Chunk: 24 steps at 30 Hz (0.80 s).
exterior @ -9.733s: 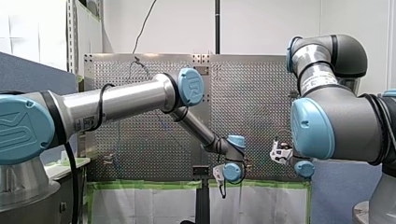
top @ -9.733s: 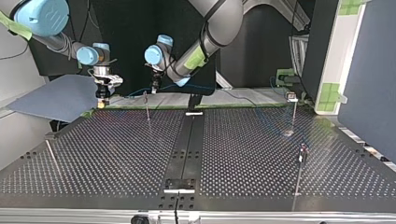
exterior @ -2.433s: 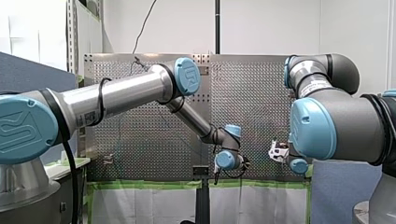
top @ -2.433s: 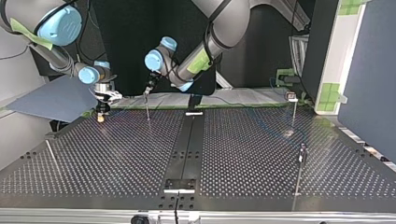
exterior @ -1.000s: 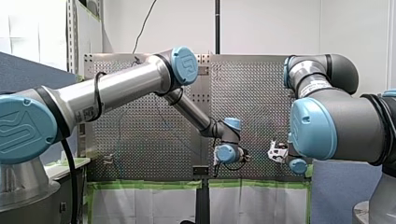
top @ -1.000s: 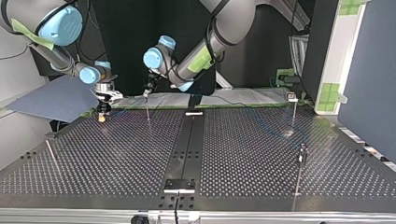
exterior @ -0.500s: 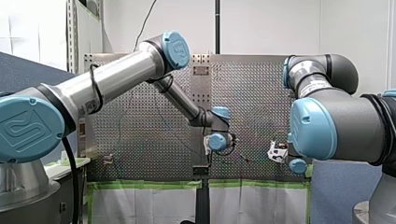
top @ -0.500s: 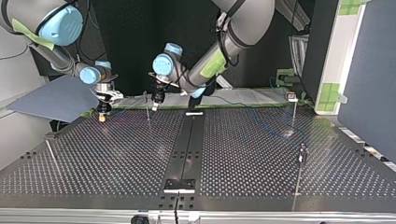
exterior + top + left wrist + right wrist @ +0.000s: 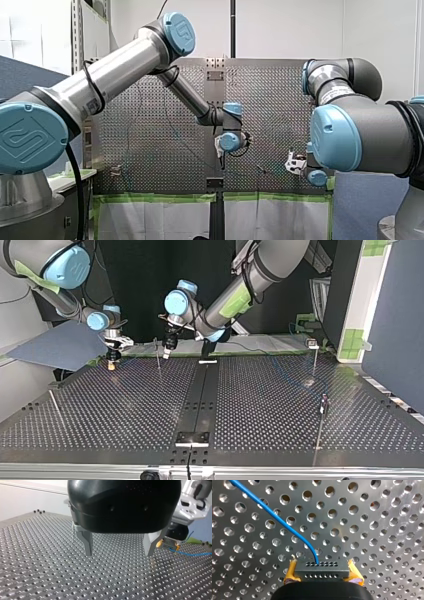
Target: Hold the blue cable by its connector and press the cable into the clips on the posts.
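Note:
My right gripper (image 9: 322,578) is shut with its yellow pads (image 9: 290,573) on a small grey connector (image 9: 322,569), just above the perforated table (image 9: 367,525). The thin blue cable (image 9: 274,517) leaves the connector and runs off ahead across the holes. In the top view my right gripper (image 9: 111,362) stands low at the far left. My left gripper (image 9: 167,351) hangs just right of a thin post (image 9: 158,357) with a clip on top. Its metal fingers (image 9: 88,545) are open with nothing between them, and my left gripper (image 9: 120,553) is clear of the table. The connector (image 9: 170,544) shows beyond it.
Two more upright posts (image 9: 314,357) (image 9: 322,412) stand at the top view's right. A thin post stands near its left edge. A dark rail (image 9: 200,395) runs down the table's middle. The blue cable (image 9: 287,375) trails faintly over the right half. A grey board (image 9: 55,345) lies beyond my right gripper.
My left arm has swung from over the post's clip to the post's right in the top view; in the front view its gripper moved left and up. My right gripper has moved a little in over the table.

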Motion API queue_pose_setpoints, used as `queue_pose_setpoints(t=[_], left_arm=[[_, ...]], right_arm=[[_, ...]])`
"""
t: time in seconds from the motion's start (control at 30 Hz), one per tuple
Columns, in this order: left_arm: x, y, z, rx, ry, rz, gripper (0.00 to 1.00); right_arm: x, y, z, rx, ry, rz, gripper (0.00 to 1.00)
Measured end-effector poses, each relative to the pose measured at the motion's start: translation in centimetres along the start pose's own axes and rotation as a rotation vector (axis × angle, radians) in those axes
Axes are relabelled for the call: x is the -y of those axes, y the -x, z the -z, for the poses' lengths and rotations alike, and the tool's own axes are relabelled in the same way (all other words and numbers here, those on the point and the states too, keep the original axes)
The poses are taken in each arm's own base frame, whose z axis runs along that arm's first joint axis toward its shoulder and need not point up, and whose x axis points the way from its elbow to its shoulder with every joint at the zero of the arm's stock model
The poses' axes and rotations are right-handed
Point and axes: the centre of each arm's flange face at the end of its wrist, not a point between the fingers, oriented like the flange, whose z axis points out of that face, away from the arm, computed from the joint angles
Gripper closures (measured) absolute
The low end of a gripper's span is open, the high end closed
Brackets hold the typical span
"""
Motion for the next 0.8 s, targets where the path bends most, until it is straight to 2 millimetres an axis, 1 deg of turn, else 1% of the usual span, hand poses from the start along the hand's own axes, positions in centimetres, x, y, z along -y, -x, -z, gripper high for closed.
queue_pose_setpoints(t=[0.47,0.8], left_arm=[[1.0,4.0,4.8,-0.006,-0.019,-0.016,0.0],[1.3,6.8,7.8,0.02,-0.037,-0.01,0.0]], right_arm=[[0.7,0.2,0.0,0.003,-0.009,-0.001,1.0],[0.8,0.3,0.1,0.004,-0.01,-0.001,1.0]])
